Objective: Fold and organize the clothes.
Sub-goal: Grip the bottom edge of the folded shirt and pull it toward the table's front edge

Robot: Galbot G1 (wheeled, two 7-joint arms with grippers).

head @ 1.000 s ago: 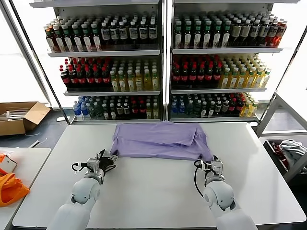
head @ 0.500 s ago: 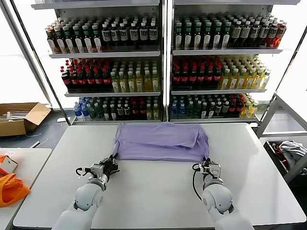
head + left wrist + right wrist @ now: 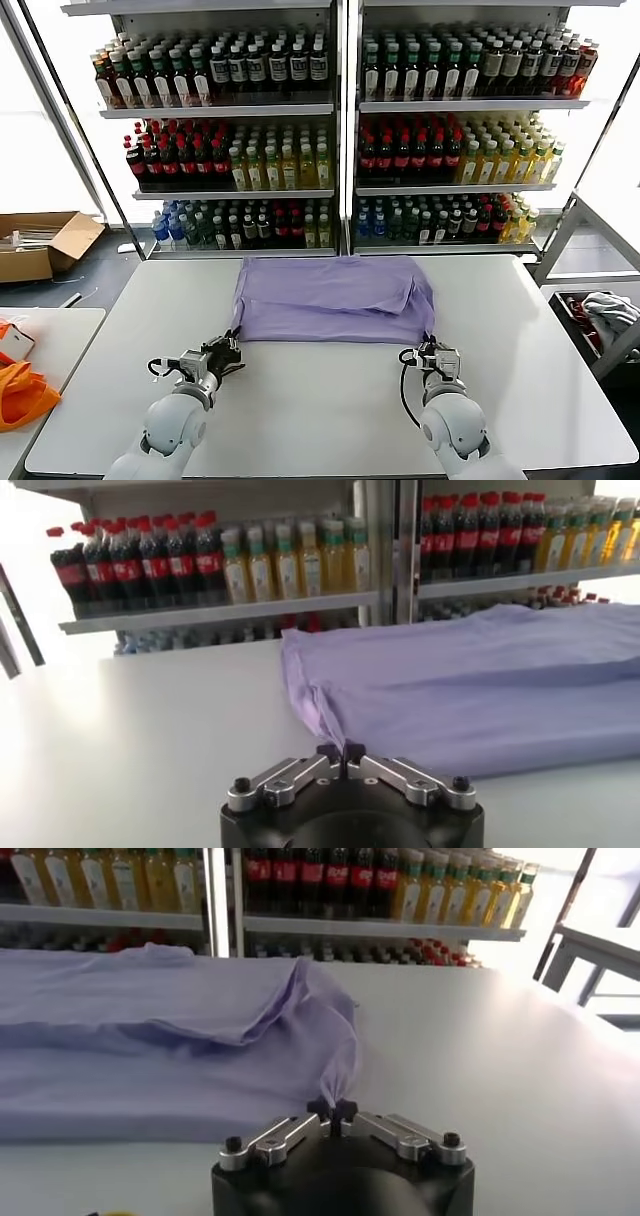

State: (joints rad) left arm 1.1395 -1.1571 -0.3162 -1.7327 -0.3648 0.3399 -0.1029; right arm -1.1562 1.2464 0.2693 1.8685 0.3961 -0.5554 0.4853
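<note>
Beyond the far edge of the white counter stand shelves of bottles, close behind the lavender T-shirt, which lies folded across the counter's far middle. To the robot's left a cardboard box sits on the floor and an orange bag rests on a side table; a grey-white cloth bundle lies off the right edge. Nothing stands between the arms and the shirt.

The left tool is at the shirt's near left corner, the right tool at its near right corner. The head view hides how the fingers stand; the wrist views settle it: the left tool is pressed together on a pulled-up peak of the shirt, and the right tool pinches a thin drawn-out tip of the shirt.

Bare counter spreads wide on the near side and to both sides of the shirt
</note>
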